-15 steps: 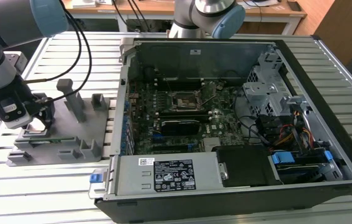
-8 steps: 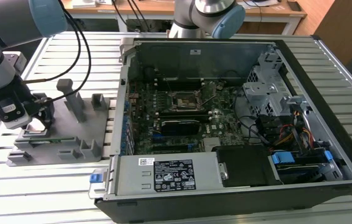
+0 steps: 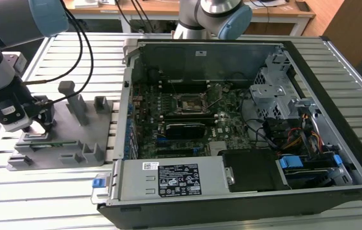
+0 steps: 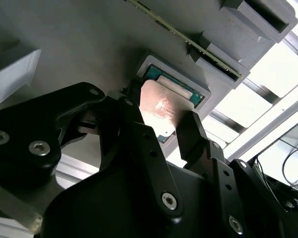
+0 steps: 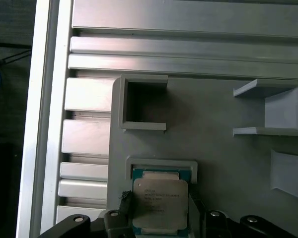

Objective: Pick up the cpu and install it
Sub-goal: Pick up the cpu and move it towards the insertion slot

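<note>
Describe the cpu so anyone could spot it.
At the exterior view's left, beside the open computer case, lies a grey fixture plate. At its square pocket, in the gripper, is the cpu: silvery and square, unlike the narrow green memory stick.

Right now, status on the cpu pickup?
Gripper shut on the cpu, at its pocket in the grey fixture. Nothing seen in the way.

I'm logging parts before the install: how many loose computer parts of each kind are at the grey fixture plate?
cpu: 1
memory stick: 1
Total: 2
</note>
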